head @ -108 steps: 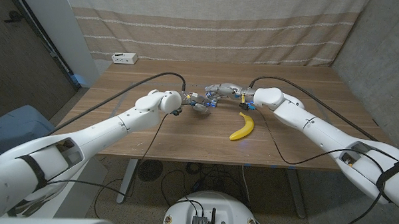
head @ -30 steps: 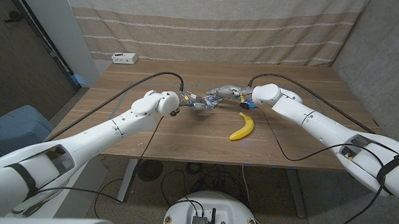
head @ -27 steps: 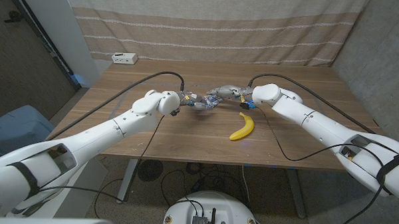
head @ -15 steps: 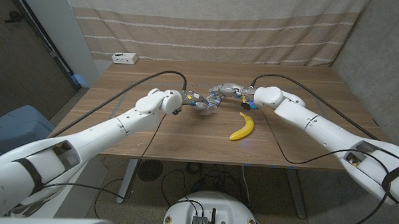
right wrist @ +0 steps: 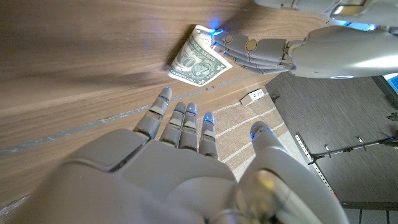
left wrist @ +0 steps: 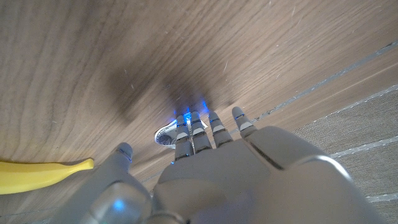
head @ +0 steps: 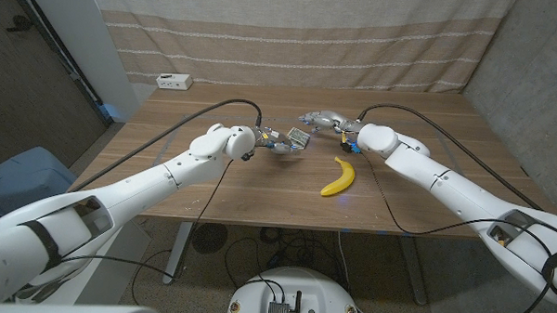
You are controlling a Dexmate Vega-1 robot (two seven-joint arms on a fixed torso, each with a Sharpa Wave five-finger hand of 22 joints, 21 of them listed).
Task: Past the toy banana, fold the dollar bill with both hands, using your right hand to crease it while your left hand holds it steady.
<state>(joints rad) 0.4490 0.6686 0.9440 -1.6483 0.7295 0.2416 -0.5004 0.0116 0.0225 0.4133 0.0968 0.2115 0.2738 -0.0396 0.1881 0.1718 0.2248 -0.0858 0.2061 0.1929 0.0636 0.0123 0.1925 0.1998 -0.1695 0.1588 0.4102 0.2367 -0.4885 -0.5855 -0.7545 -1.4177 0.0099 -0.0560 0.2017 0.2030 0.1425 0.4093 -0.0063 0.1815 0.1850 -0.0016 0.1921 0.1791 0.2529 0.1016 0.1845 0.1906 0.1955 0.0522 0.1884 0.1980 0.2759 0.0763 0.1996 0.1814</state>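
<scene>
The dollar bill (head: pixel 299 139) lies folded on the wooden table beyond the yellow toy banana (head: pixel 338 177). My left hand (head: pixel 273 141) reaches in from the left and presses its fingertips (right wrist: pixel 231 45) on one end of the bill (right wrist: pixel 196 63). A corner of the bill (left wrist: pixel 165 135) peeks out under my left hand (left wrist: pixel 211 168), with the banana (left wrist: pixel 43 174) off to the side. My right hand (head: pixel 322 119) hovers just behind and to the right of the bill, apart from it. This right hand (right wrist: pixel 186 162) has its fingers spread and holds nothing.
A white box (head: pixel 172 80) sits at the table's back left corner. Black cables (head: pixel 234 105) arch over the table from both arms. A striped curtain hangs behind the table's far edge (head: pixel 309 89). A grey wall stands to the right.
My right hand has let go of the bill and drawn back to the right and away. The left hand stays on the bill, which now shows folded.
</scene>
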